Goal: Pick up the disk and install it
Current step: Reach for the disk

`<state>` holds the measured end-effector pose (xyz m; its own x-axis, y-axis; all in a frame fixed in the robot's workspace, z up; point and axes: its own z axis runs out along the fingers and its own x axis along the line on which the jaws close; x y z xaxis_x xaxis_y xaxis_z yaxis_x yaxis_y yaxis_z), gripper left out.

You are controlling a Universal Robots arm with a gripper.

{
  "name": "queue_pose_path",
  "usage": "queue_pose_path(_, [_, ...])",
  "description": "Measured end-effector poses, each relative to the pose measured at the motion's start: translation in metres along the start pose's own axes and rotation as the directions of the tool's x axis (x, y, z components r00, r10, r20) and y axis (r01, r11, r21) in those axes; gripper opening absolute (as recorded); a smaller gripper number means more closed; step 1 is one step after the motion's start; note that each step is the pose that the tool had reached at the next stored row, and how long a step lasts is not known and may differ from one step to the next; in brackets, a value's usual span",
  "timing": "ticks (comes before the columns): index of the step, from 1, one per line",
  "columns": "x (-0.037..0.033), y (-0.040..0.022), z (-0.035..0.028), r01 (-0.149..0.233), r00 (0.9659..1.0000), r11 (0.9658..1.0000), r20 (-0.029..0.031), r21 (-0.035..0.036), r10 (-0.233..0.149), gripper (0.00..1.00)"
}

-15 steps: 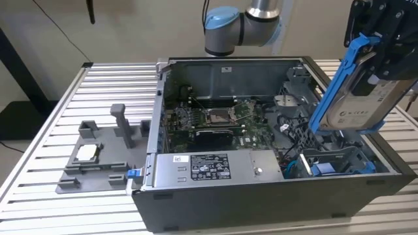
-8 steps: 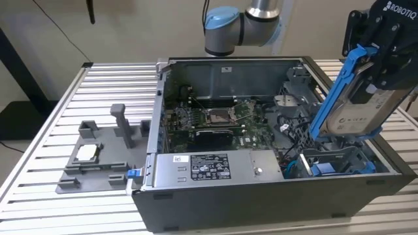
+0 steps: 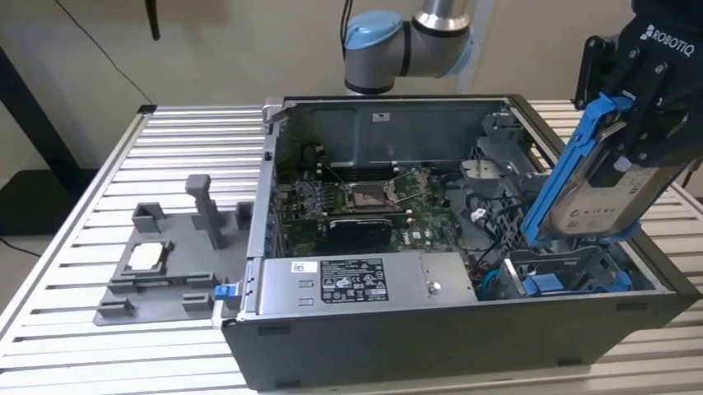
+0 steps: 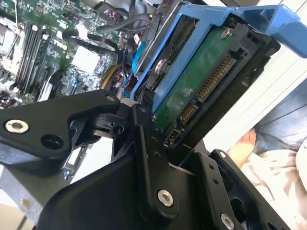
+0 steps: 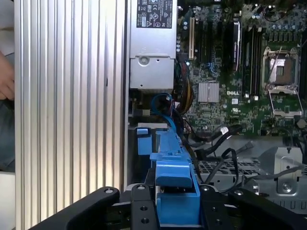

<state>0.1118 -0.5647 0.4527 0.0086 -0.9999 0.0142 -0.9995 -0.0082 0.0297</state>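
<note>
The disk (image 3: 584, 197), a silver-grey drive with a white label in a bright blue carrier (image 3: 555, 185), hangs tilted and nearly on edge. Its lower end is just over the drive bay (image 3: 571, 276) at the front corner of the open computer case (image 3: 439, 350), on the exterior view's right. My gripper (image 3: 635, 152) is shut on its upper part. In the second wrist view the disk's green circuit board (image 4: 201, 86) faces the camera between the black fingers (image 4: 146, 143). The first wrist view looks along the carrier's blue edge (image 5: 175, 189), clamped in my gripper (image 5: 175, 213).
Inside the case lie the motherboard (image 3: 363, 197), loose black cables (image 3: 483, 218) and a long grey metal box (image 3: 351, 284) along the front wall. A grey fixture (image 3: 165, 271) holding a small silver chip (image 3: 146, 257) sits on the slatted table (image 3: 66, 271). A person's hand (image 5: 5, 79) shows past the table edge.
</note>
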Motion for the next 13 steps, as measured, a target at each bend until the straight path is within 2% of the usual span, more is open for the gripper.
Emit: queue_pose_path(13, [0.0001,-0.0012,0.0220,0.000,1.0000,1.0000,0.0003,0.0000,0.000,0.33])
